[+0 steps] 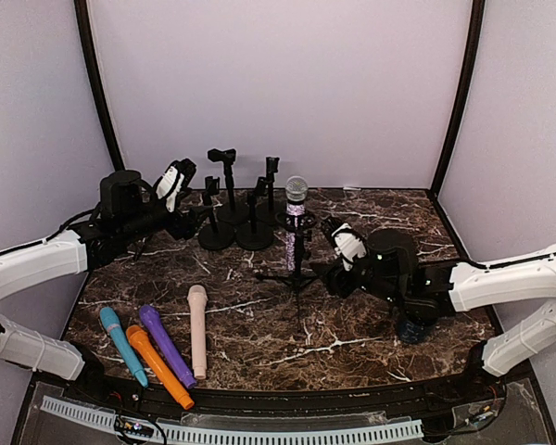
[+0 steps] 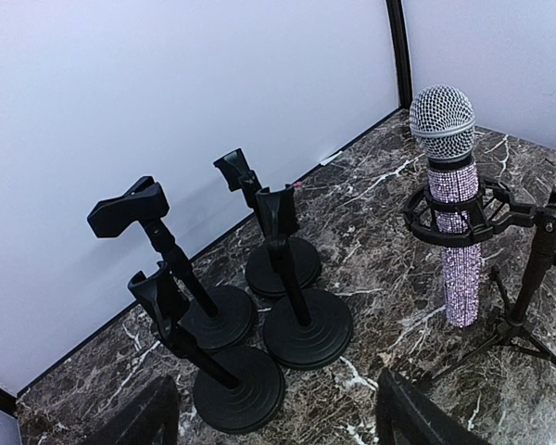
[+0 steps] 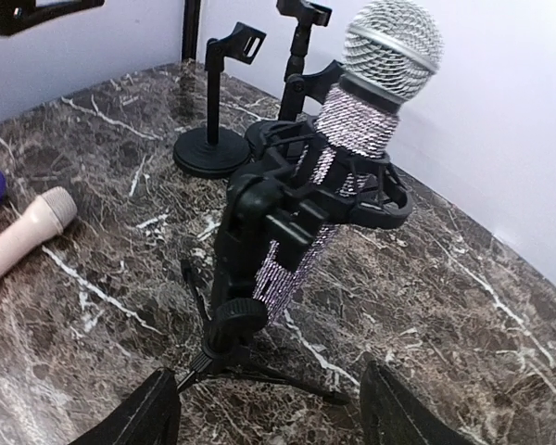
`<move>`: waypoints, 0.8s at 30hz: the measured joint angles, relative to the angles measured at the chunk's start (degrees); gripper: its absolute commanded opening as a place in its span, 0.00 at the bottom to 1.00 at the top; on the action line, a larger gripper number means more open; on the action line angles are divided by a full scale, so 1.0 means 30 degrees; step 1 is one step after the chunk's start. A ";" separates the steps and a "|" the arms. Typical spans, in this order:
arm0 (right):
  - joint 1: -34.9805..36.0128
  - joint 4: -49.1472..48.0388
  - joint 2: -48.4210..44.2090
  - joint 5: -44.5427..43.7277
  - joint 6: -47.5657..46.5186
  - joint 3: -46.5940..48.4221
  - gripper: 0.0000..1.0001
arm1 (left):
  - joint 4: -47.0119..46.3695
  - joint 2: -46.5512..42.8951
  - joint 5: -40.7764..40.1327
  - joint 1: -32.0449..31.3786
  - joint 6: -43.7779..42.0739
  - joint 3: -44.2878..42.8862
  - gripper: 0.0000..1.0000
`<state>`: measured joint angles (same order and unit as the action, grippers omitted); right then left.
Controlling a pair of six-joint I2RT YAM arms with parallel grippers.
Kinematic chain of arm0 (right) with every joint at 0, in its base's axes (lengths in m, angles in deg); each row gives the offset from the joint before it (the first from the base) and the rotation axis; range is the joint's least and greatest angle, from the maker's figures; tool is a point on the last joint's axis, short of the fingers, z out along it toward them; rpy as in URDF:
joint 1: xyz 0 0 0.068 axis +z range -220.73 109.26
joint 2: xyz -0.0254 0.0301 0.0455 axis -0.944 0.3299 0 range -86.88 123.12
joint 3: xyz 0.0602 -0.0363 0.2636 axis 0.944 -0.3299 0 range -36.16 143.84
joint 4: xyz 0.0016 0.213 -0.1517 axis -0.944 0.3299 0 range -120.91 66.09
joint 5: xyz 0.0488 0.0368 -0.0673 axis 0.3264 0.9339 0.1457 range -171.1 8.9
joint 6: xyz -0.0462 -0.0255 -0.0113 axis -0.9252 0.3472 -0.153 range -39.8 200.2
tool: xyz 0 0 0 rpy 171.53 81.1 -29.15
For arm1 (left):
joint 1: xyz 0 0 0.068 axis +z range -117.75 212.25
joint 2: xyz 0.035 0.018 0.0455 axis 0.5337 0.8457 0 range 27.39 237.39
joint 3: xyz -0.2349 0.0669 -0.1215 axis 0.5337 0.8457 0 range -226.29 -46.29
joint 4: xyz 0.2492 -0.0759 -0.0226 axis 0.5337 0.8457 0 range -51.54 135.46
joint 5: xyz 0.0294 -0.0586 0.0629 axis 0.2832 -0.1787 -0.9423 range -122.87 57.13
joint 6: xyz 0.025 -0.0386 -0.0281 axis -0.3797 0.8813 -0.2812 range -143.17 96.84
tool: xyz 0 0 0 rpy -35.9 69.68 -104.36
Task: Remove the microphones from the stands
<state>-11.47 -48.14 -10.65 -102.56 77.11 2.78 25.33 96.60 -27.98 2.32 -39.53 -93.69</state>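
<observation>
A microphone (image 3: 371, 93) with a sparkly lilac rhinestone body and a silver mesh head is sitting upright in the stand, straight ahead of the right tool (image 3: 269, 399) and close to it. A black shock-mount ring (image 3: 380, 199) is circling the microphone's body about halfway up, and the lower end is hanging free below the ring. The ring is belonging to a black tripod stand (image 3: 236, 315), whose legs are spreading on the dark marble worktop (image 1: 352, 324) just in front of the right tool's fingers (image 3: 148, 417).

The right tool is moving above the worktop, with its fingers spread wide and holding nothing; it is not touching the microphone or the stand.

The left tool (image 2: 273, 408) is standing also wide and empty. The microphone is showing ahead of it and off to its right, well apart.

Directly ahead of the left tool, four empty black clip stands (image 2: 301, 324) with round bases are clustering together, near the back wall.

Behind the left tool, toward the near edge of the worktop, four loose microphones are lying side by side: a blue one (image 1: 120, 343), an orange one (image 1: 157, 366), a purple one (image 1: 165, 345) and a beige one (image 1: 197, 329).
</observation>
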 measured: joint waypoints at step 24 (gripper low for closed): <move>-0.3956 0.1836 0.1122 0.6484 0.7293 0.6834 0.99 | 0.0000 0.0029 0.1770 -0.0874 0.0197 -0.0022 0.75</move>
<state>-23.34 -42.63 -7.28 -83.10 98.99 23.28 25.33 96.69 -22.67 -0.30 -38.94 -93.75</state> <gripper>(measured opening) 0.986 0.750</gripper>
